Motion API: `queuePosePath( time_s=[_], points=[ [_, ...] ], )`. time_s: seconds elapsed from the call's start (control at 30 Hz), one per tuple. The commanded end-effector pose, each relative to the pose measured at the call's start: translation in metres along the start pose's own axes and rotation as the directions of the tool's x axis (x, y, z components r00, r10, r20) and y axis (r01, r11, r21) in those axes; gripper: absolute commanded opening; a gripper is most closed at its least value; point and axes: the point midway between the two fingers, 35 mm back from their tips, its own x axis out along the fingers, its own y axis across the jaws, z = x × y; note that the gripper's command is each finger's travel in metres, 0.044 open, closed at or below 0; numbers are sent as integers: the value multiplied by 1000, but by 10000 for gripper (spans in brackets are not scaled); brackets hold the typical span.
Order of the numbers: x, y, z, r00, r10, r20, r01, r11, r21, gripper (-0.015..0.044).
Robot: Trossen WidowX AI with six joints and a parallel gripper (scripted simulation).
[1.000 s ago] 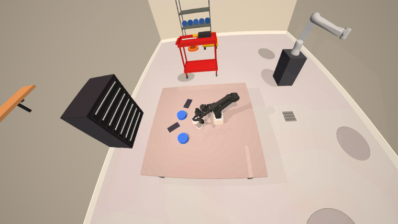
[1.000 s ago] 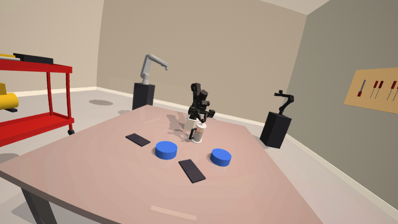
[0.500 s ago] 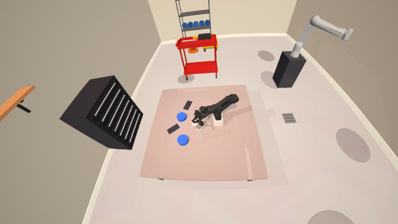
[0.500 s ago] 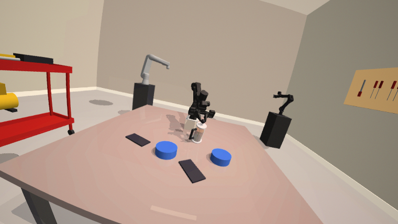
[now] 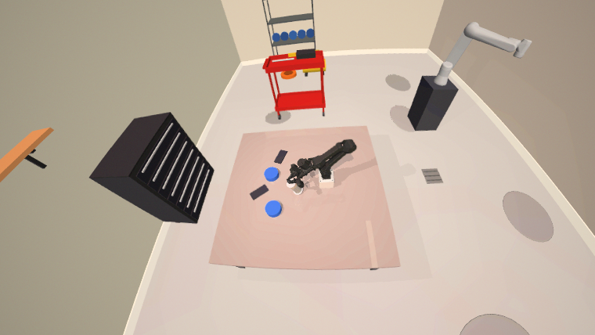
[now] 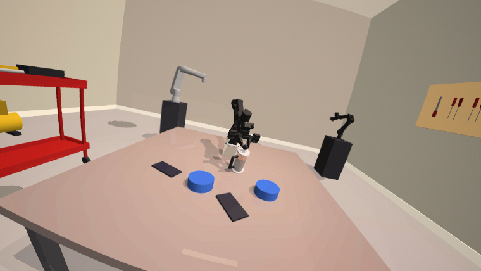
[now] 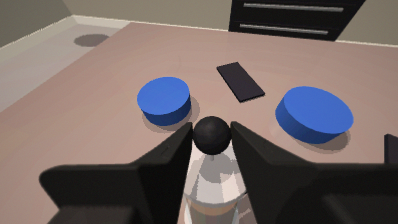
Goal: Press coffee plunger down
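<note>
Beige-walled room, pinkish table (image 6: 141, 215); end effector (image 7: 212, 135) pinches plunger knob (image 7: 212, 134) (black ball).

Workshop or robotics lab: red tool cart (image 5: 296, 83), black drawer cabinet (image 5: 153, 167), wall pegboard (image 6: 450, 108) hung with red-handled tools, metal shelving (image 5: 290, 25), spare robot arms on black pedestals (image 6: 333, 156), one pinkish worktable (image 6: 134, 215) mid-floor.

In the wrist view, the lower part of the coffee press (image 7: 212, 192) is hidden by the claw (image 7: 212, 136) and cut off at six o'clock. A dark slab (image 7: 391, 149) is cropped at three o'clock. From above, the knob cannot be made out.
</note>
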Motion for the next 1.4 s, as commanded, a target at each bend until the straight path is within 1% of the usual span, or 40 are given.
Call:
queuePosePath(
  time_s=[0.0, 0.47, 0.87, 1.0, 1.13, 1.37],
  points=[
    [2, 0, -4, 1000, -1, -22, 1, 1000, 8, 122],
    [1, 0, 0, 1000, 0, -1, 0, 1000, 0, 122],
    [1, 0, 0, 1000, 0, -1, 0, 1000, 0, 437],
    [1, -1, 3, 1000, -2, 7, 2, 1000, 4, 440],
    [-2, 7, 16, 999, 35, 37, -34, 999, -31, 440],
    [-19, 3, 29, 999, 24, 28, -23, 999, -30, 440]
  ],
)
